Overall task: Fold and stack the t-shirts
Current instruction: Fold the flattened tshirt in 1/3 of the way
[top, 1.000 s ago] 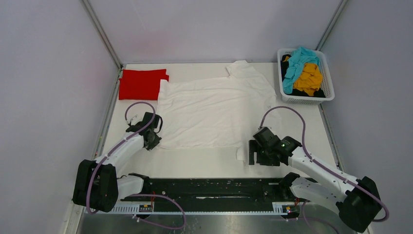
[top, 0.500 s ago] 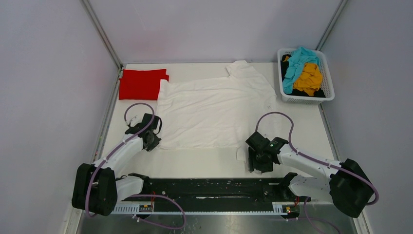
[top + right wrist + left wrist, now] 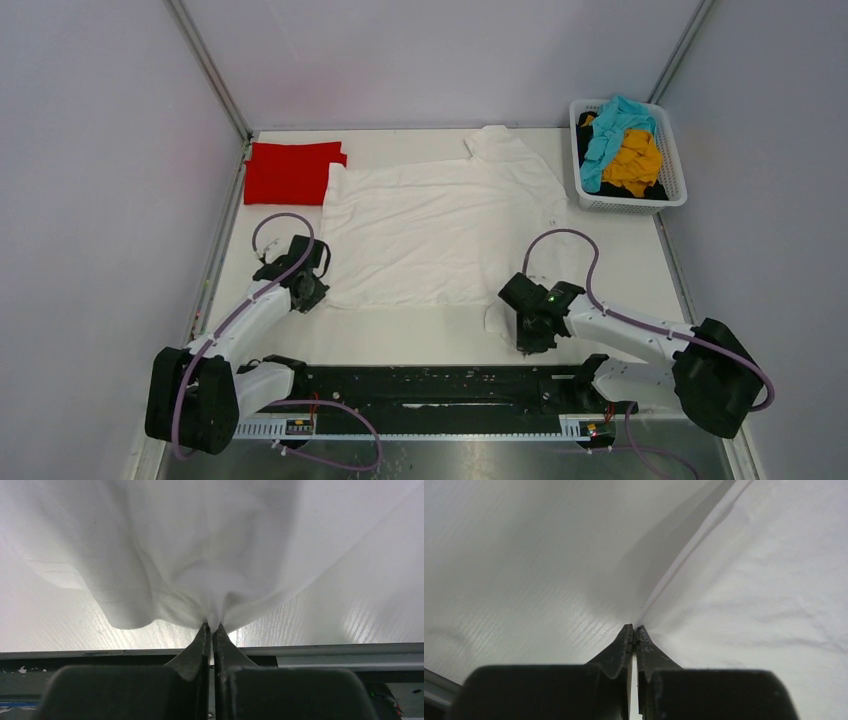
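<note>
I have the white shirt [image 3: 440, 230] spread flat across the middle of the table [image 3: 400, 335], one sleeve reaching toward the far edge. My left gripper [image 3: 634, 630] sits low at the shirt's near left corner. Its jaws are pressed together right on the hem, so I read it as pinching that edge. My right gripper [image 3: 210, 627] is at the near right corner, jaws clamped on a bunched gather of the same white cloth, which hangs from the tips in soft folds above the table's near edge. The red shirt [image 3: 290, 172] lies folded at the far left, just touching the white one's corner. In the basket [image 3: 672, 195] at the far right, a teal shirt [image 3: 610, 125] is heaped over a yellow shirt [image 3: 635, 160] and a black shirt [image 3: 585, 150].
</note>
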Controlling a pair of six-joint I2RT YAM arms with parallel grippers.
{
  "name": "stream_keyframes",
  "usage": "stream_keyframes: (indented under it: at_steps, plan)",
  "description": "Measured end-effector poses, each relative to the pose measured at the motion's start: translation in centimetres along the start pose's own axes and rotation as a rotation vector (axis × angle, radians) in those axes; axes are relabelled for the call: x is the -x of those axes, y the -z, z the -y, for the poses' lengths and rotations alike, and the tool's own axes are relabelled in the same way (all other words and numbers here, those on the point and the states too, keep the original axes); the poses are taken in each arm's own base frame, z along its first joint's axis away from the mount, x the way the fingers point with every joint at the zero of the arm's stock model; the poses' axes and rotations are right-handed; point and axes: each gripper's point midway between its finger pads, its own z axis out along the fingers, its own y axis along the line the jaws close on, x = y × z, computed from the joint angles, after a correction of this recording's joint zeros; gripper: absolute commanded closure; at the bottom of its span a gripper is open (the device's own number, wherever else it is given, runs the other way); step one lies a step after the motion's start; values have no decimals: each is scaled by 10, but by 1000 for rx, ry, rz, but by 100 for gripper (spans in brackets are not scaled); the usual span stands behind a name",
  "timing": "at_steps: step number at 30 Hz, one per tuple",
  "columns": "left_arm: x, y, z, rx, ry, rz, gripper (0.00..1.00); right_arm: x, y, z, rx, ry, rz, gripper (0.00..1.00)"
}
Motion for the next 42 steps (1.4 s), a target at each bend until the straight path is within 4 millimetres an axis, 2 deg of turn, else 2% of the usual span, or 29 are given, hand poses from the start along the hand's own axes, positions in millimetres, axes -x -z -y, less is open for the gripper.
stream_keyframes:
  at_steps: [4,7,14,18,21,24,30,35,42]
  plan:
    - [-3,3,-5,7,-2,-8,100,-4,3,1,28,-1,6,100]
    - [-7,9,-13,11,13,-15,100,-11,13,3,51,10,3,100]
    - [-32,21,-37,-15,88,-56,100,-35,36,18,82,28,-24,100]
    - [-38,29,-38,-58,125,-65,100,-43,42,23,93,38,-43,100]
    - [-38,33,-35,-84,135,-65,100,-41,44,21,112,40,-28,100]
    - [-40,35,-32,-93,127,-86,100,-29,56,12,142,46,18,100]
    - [-34,41,-18,-116,111,-105,100,12,90,-2,186,64,191,100]
    - [-13,51,2,-142,105,-79,100,43,109,-2,167,65,292,100]
    - [15,60,24,-159,105,-38,100,84,117,7,136,-7,352,100]
